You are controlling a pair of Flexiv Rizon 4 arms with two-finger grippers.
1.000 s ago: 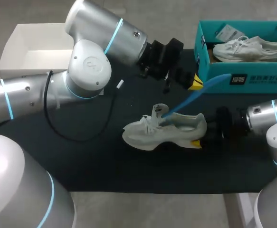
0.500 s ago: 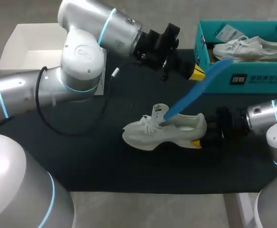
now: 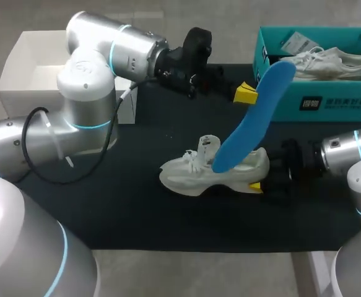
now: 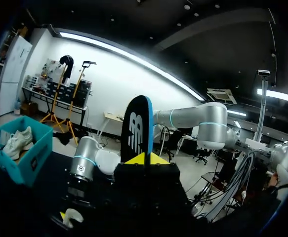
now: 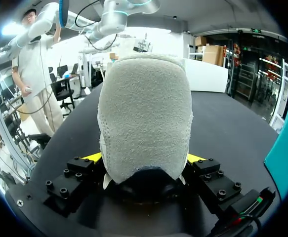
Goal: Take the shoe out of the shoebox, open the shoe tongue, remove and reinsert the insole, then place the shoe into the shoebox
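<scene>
While right pincer (image 3: pixel 257 180) clamps the shoe (image 3: pixel 192 173) heel, left pincer (image 3: pixel 245 94), gripping the blue insole (image 3: pixel 254 117), should lift it clear.

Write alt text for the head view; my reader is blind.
The left claw holds a blue insole slanting up from a white shoe, whose heel the right claw grips, on a table. Behind: a white box and a teal shoebox holding another shoe.

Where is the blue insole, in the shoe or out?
Nearly out. The left gripper holds the insole slanting up from the shoe; whether its lower tip sits inside the opening, I cannot tell.
</scene>
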